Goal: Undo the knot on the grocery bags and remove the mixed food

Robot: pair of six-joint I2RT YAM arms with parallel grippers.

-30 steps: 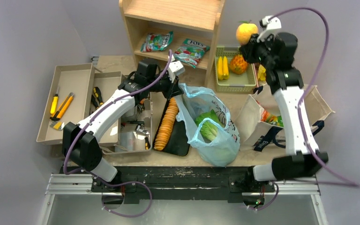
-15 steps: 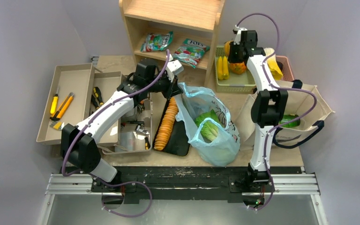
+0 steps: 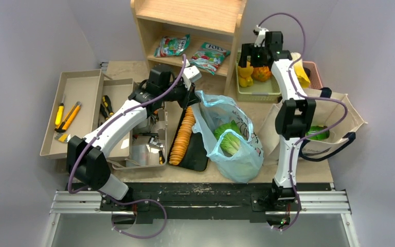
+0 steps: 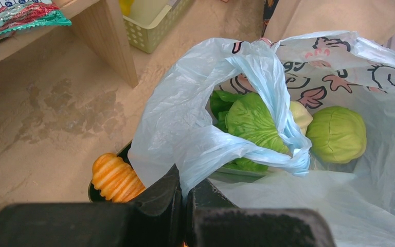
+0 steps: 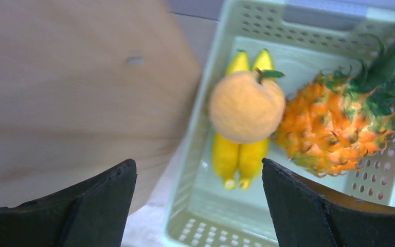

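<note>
My left gripper (image 4: 187, 188) is shut on a twisted handle of the light-blue plastic bag (image 3: 234, 139), at the bag's far-left corner (image 3: 193, 98). The bag's mouth gapes; inside lie a leafy green cabbage (image 4: 252, 121), a round green cabbage (image 4: 337, 134) and a pale one (image 4: 301, 116). My right gripper (image 5: 198, 163) hangs open over the green basket (image 5: 267, 36), nothing between its fingers. Below it an orange (image 5: 246, 107) rests on yellow produce (image 5: 239, 154) beside the pineapple (image 5: 334, 128). The cream canvas tote (image 3: 339, 110) stands open at the right with something green (image 3: 317, 133) inside.
A wooden shelf (image 3: 195, 31) at the back holds two green-and-red snack packets (image 3: 172, 45). A black tray of orange crackers (image 3: 182, 136) lies left of the blue bag. Tool trays (image 3: 77, 108) fill the left side. A pink basket (image 3: 313, 74) sits behind the tote.
The right arm carried the orange from up high down over the green basket, then opened; the orange now lies in the basket. The left gripper kept its hold and did not move.
</note>
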